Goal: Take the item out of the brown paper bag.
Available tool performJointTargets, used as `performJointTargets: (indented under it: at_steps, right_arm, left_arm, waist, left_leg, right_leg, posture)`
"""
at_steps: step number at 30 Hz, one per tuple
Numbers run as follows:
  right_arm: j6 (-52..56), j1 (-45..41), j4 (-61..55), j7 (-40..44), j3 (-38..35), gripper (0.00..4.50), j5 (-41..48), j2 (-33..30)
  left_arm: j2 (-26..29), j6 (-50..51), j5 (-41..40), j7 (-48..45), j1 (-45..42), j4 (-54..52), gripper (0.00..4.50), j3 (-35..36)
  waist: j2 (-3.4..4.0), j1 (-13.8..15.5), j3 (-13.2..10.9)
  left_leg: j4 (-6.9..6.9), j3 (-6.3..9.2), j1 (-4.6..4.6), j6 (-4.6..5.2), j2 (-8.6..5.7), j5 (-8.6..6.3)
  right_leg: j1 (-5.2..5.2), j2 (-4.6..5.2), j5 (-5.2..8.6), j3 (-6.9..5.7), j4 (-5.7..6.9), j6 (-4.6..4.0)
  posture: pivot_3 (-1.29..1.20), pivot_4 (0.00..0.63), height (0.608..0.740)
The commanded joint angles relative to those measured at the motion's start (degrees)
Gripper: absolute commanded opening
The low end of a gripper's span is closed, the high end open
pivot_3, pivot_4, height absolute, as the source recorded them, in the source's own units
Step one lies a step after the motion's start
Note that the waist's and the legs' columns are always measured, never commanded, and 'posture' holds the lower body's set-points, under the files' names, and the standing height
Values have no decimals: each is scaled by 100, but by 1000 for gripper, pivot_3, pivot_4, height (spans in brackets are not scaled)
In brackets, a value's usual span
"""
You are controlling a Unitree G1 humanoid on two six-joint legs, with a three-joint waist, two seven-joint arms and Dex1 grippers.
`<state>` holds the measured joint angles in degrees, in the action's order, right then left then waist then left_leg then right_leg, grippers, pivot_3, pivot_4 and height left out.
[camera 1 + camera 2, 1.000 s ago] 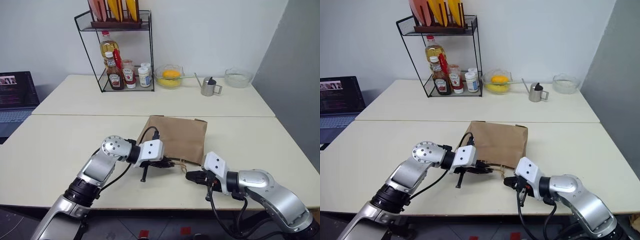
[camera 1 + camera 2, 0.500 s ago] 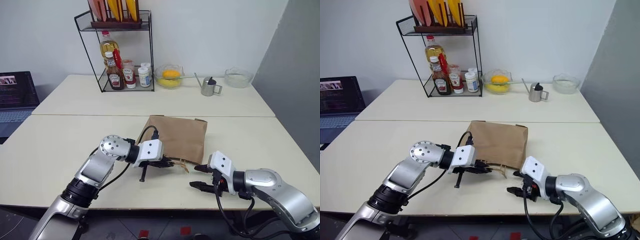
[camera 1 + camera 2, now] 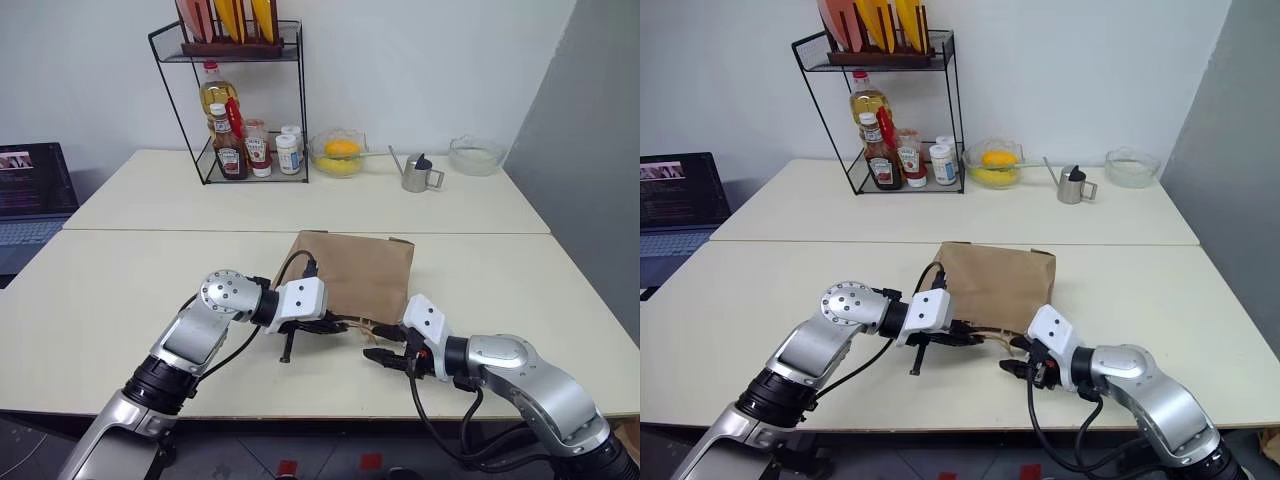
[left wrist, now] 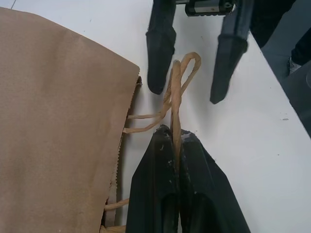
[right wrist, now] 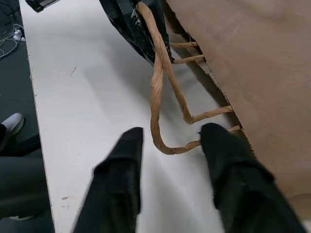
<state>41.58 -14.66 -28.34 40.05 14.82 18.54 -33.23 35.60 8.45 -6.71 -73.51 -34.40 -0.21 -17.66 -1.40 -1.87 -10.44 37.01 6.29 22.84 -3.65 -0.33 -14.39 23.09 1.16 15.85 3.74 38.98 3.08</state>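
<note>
left gripper (image 4: pixel 176 138) pinches twisted paper-cord handle (image 4: pixel 177 92) of creased brown paper bag (image 4: pixel 58 126).

- our right gripper (image 3: pixel 378 351) now sits at the handle end of the brown paper bag (image 3: pixel 358 272), nearer the bag than half a second ago, when it hung out over bare table.
- its fingers (image 5: pixel 121 160) stand apart on either side of the loop of the paper-cord handle (image 5: pixel 158 92); a second ago they were together, and half a second ago they spread wider than now.
</note>
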Motion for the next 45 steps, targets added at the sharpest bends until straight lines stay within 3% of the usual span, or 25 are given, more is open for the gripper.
performJointTargets:
  at_steps: [1, 3, 10, 21, 29, 41, 45]
  right_arm:
    - [-168, -16, -54, 5, -51, 646, -79, -27]
    - [-196, -12, -34, 2, -47, 26, -114, -20]
    - [-368, 14, 57, 53, 41, 26, -305, -82]
    - [-1732, 218, 579, 319, 631, 26, -1430, -606]
    - [-2764, 250, 1111, 471, 904, 26, -2259, -878]
    - [-2965, 230, 1391, 484, 784, 26, -2389, -736]
    - [-2912, 217, 1368, 517, 737, 0, -2384, -675]
  left_arm:
    - [-12, 10, -127, 46, -141, -179, 0, 154]
    - [-9, 13, -130, 57, -150, -171, 0, 156]
    - [35, 192, -230, 26, -180, -190, 0, 223]
    - [366, 1614, -966, -313, -462, -516, 0, 367]
    - [410, 2370, -1325, -483, -900, -151, 0, 480]
    - [359, 2148, -1228, -545, -1205, 452, 0, 390]
    - [394, 2067, -1235, -597, -1117, 333, 1219, 359]
  waist:
    - [0, 0, 0]
    - [0, 0, 0]
    - [0, -1, 0]
    - [0, -13, 0]
    - [0, -11, 0]
    - [0, -4, 0]
    - [0, -4, 3]
  left_leg:
    - [0, 0, 0, 0, 0, 0]
    - [0, 0, 0, 0, 0, 0]
    - [0, 0, 0, 0, 0, 0]
    - [-1, -1, 0, 0, 0, 0]
    - [0, -2, 0, 0, -1, 0]
    - [1, -1, 0, -1, 0, 1]
    - [1, -5, -2, -1, -1, 1]
  right_leg:
    - [0, 0, 0, 0, 0, 0]
    - [0, 0, 0, 0, 0, 0]
    - [0, 0, 0, 0, 0, 0]
    - [0, 0, 0, -1, 0, 1]
    - [0, -1, 0, 0, 0, 1]
    - [0, -1, 0, 0, 1, 0]
    - [1, 1, 0, 4, 2, 0]
  posture:
    - [0, 150, 740]
    - [0, 150, 740]
    - [0, 150, 740]
    - [0, 150, 740]
    - [0, 150, 740]
    - [0, 150, 740]
    - [0, 150, 740]
